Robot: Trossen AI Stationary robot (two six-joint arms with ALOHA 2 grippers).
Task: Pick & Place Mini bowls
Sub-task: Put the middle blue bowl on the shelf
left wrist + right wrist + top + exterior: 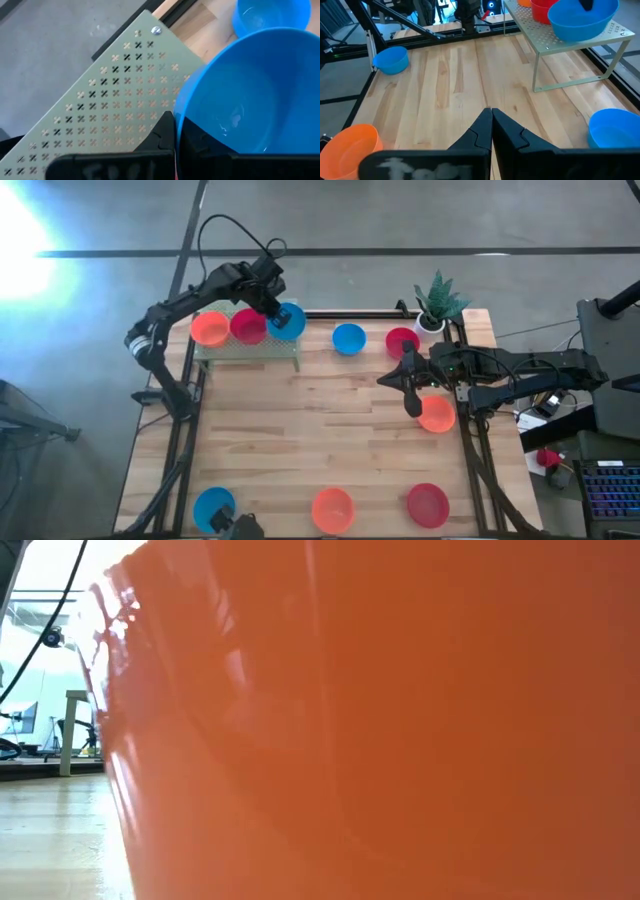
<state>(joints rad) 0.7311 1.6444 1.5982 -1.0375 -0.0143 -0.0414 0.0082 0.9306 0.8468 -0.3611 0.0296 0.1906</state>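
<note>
Placing the small round blue plastic bowl (288, 319) calls for care: the left gripper (272, 311), clamped on its rim, holds it over the perforated pale-green metal rack (247, 348), just beside the red plastic bowl (248, 326); lower level, then release. The right gripper (414, 402) waits closed, empty, near an orange plastic bowl (437, 415).

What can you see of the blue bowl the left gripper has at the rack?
The blue bowl is small, round, shallow, glossy plastic, plain inside and empty. It sits at the end of the pale green perforated rack, partly overhanging its edge, next to a red bowl. The left gripper is shut on its rim, one finger inside, one outside. It looks slightly tilted.
</note>
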